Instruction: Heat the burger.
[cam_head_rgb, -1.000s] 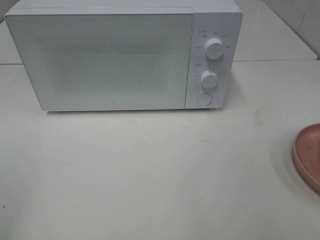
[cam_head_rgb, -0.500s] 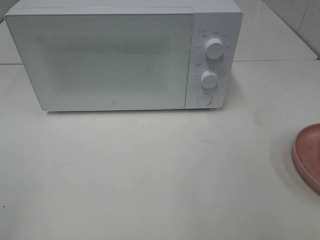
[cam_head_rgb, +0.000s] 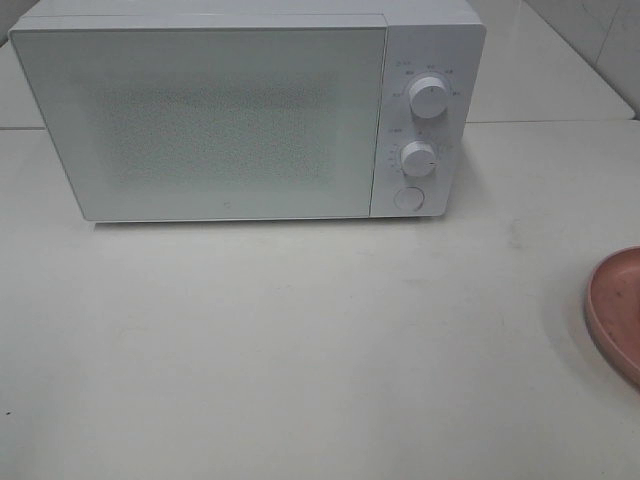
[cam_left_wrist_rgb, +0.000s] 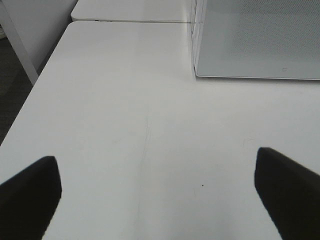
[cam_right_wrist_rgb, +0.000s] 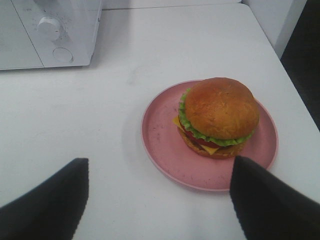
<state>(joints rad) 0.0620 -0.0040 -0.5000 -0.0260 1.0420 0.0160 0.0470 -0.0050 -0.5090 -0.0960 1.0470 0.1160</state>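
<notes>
Overhead and wrist views, read from the left. You see a white bench (cam_head_rgb: 300, 340) carrying a white microwave (cam_head_rgb: 200, 120) toward its rear edge, door closed. On the control panel at the microwave's right end sit an upper dial (cam_head_rgb: 428, 97), a lower dial (cam_head_rgb: 418, 159) and a round button (cam_head_rgb: 407, 198) below them. At the bench's right edge the overhead view shows part of a pink plate (cam_head_rgb: 615, 310), cut off by the frame, well apart from the microwave. Neither arm appears in the overhead view. In the left wrist view your left tool (cam_left_wrist_rgb: 160, 185) stands wide, its two dark fingers (cam_left_wrist_rgb: 30, 192) far apart over bare bench, nothing between them; the microwave's front lower corner lies ahead of it, and the bench's left edge runs alongside. In the right wrist view your right tool (cam_right_wrist_rgb: 160, 200) is also spread wide and holds nothing, its fingers (cam_right_wrist_rgb: 50, 205) poised above the bench just short of the plate. The burger (cam_right_wrist_rgb: 219, 116) sits upright on the pink plate, slightly off the plate's centre, near the bench's right edge; its golden-brown bun tops green lettuce, red tomato, a yellow cheese corner and a dark patty. The burger is untouched by either tool and outside the microwave.
</notes>
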